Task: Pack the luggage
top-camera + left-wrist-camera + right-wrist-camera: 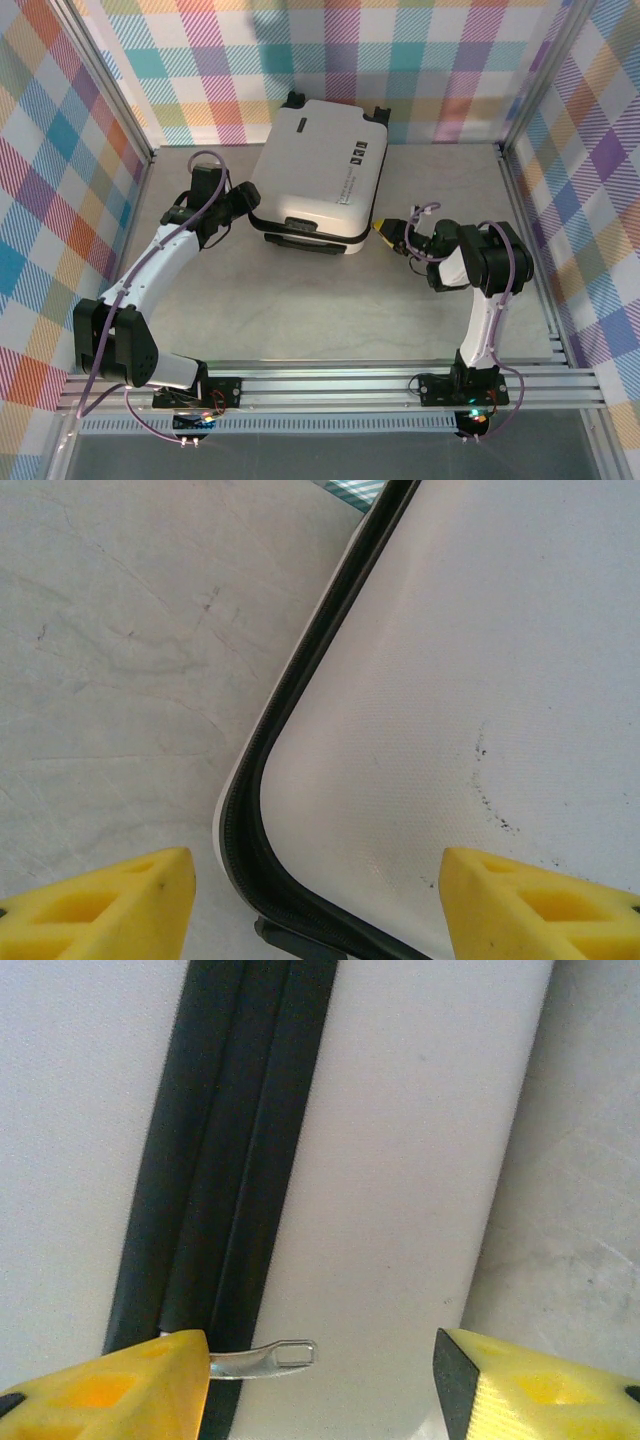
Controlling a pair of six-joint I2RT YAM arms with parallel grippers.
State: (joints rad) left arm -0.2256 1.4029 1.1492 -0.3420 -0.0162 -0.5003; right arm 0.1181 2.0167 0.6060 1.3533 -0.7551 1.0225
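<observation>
The luggage (315, 165), a white hard-shell suitcase, lies shut and flat at the back middle of the table, its black zipper band (262, 780) running round the edge. My left gripper (243, 205) stands open at the case's near-left corner, which sits between its yellow fingers (110, 900). At the near-right corner my right gripper (388, 236) is open too, facing the case's side (400, 1160). A silver zipper pull (270, 1358) sticks out from the band between its fingers, touching or just beside the left one (110, 1385).
Grey tabletop (300, 310) stretches in front of the case. Checkered walls and aluminium posts (512, 130) close in the back and sides. A metal rail (330, 385) carries both arm bases at the near edge.
</observation>
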